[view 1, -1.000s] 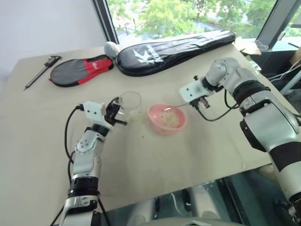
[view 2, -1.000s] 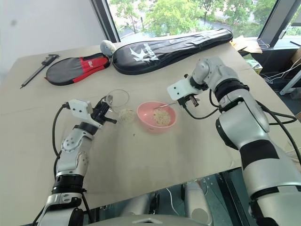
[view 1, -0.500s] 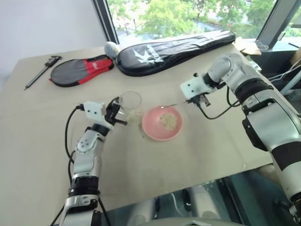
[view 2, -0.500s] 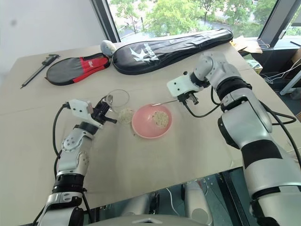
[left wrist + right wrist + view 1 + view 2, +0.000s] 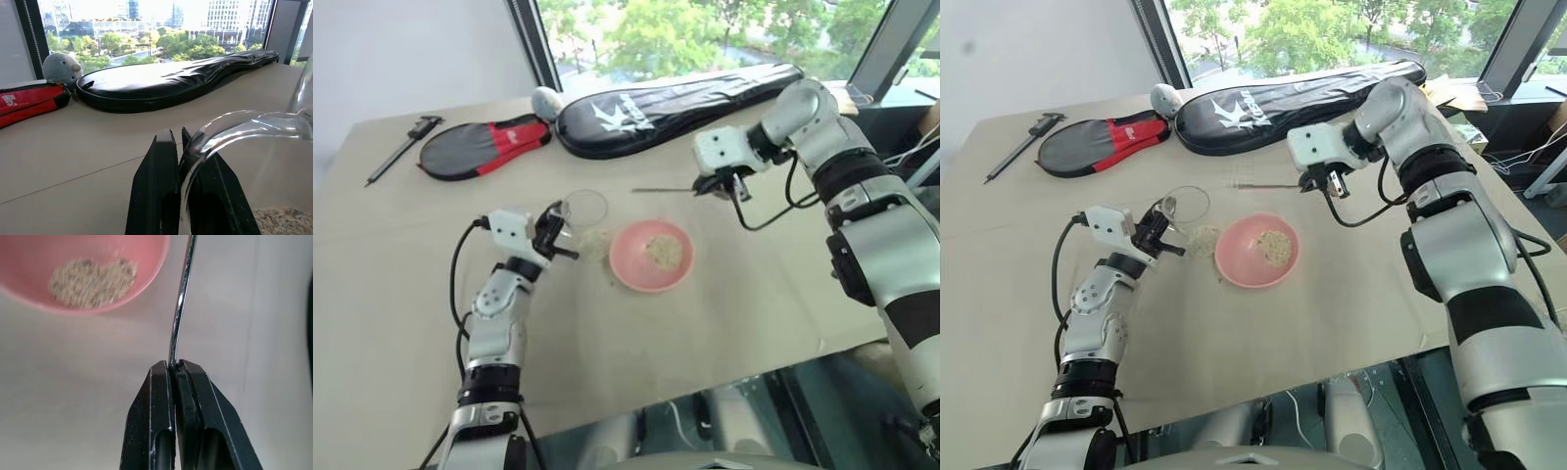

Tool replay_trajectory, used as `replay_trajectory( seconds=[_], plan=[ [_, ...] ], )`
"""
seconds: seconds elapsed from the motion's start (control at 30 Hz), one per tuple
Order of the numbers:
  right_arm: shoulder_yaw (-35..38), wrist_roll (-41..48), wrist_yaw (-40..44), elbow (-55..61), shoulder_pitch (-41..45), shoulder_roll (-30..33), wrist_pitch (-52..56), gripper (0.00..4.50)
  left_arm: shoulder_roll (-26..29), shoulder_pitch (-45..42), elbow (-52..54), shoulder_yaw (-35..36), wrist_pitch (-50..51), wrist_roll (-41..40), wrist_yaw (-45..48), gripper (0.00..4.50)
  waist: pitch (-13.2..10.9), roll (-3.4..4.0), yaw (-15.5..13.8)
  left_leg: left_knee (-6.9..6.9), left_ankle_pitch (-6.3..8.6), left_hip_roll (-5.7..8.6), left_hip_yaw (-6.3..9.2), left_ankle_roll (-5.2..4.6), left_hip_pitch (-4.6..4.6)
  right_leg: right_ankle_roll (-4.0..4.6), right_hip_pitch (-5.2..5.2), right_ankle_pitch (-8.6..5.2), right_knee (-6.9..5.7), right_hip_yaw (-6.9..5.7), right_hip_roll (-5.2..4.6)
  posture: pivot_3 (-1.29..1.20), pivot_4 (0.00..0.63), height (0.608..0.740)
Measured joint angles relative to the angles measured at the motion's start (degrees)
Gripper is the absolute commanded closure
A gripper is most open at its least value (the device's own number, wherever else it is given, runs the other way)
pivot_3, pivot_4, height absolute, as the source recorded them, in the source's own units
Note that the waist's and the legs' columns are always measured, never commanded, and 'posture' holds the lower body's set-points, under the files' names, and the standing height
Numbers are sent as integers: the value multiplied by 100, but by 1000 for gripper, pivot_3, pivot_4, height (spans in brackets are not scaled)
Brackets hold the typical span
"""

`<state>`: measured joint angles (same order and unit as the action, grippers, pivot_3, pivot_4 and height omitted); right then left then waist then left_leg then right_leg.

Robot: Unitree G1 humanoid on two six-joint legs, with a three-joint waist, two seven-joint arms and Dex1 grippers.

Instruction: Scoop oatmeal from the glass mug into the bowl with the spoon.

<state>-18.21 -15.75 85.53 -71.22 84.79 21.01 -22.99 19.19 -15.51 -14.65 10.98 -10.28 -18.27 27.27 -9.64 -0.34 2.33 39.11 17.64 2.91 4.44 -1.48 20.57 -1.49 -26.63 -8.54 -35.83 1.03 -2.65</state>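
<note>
Both head cams look forward and down over the whole table (image 5: 734, 294) from above, basically the same scene (slightly offset). Left wrist cam sits low, looking across toward the window (image 5: 146, 19); right wrist cam stares down close at the bowl (image 5: 73, 264), shared with the head views.

1. The spoon (image 5: 180, 303) is cut off by the right wrist view's top edge, so its scoop end is not seen there; in the head views the scoop end is too small for any load to be told.
2. The bowl (image 5: 146, 281) is cropped by the same view's top and left edges.
3. The mug (image 5: 244, 147) is cut by the left wrist view's right and bottom edges, and part of the left gripper's (image 5: 180, 142) fingers is hidden behind its rim.
4. The racket bag (image 5: 724, 93) is partly covered by the right arm in the head views.
</note>
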Motion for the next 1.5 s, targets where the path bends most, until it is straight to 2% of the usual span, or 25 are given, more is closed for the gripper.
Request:
replay_trajectory(
  seconds=[0.2,0.4,0.67,0.77,0.87,0.93,1.03,1.2,1.5],
  plan=[
    [817,792,-3,-17,160,-118,1012,4413,-20,1,-16,-13,-35,1,-7,4500,1,1,-2,0,0,0,2,0,1,1,0,0,0,0,-1,0,150,740],
    [1716,1529,-648,-75,346,-346,1989,4413,-32,67,-11,-7,-92,1,-34,4500,1,2,-1,0,1,1,2,-1,2,1,-1,0,0,1,-4,0,150,740],
    [2804,2676,-1602,188,646,-1097,3300,4413,-54,142,17,-11,-164,1,-130,4500,3,5,1,-1,2,0,5,-3,3,1,-1,1,-1,-1,-4,0,150,740],
    [3180,3259,-2024,633,647,-1513,4155,4413,-92,220,61,3,-223,1,-218,4500,5,9,10,-1,2,0,6,-4,5,1,-3,1,-2,1,-4,0,150,740],
    [3166,3551,-2307,1531,384,-1969,4638,4413,-167,252,59,25,-251,0,-299,4500,19,11,7,-3,12,-2,15,-20,5,2,-3,1,-4,-8,-3,0,150,740],
    [2917,3597,-2551,2330,-228,-2373,4785,4413,-205,300,54,28,-260,-1,-369,4500,55,11,8,-2,12,0,17,-20,3,1,0,1,-4,-9,-5,0,150,740],
    [2534,3527,-2895,2859,-973,-2716,4847,4413,-236,377,94,46,-270,-42,-418,4500,63,7,9,2,11,3,16,-19,3,1,-1,2,-10,-9,-6,0,150,740],
    [1903,3252,-3210,3464,-1734,-2811,4630,4413,-255,505,213,80,-265,-109,-504,4500,62,9,26,1,1,1,15,-1,3,2,-4,2,-10,-9,1,0,150,740],
    [1446,2857,-3506,3585,-2012,-2768,3811,4413,-255,571,273,98,-252,-117,-530,4500,63,8,30,1,1,1,14,-1,0,2,-1,2,-8,-9,4,0,150,740]
  ],
)
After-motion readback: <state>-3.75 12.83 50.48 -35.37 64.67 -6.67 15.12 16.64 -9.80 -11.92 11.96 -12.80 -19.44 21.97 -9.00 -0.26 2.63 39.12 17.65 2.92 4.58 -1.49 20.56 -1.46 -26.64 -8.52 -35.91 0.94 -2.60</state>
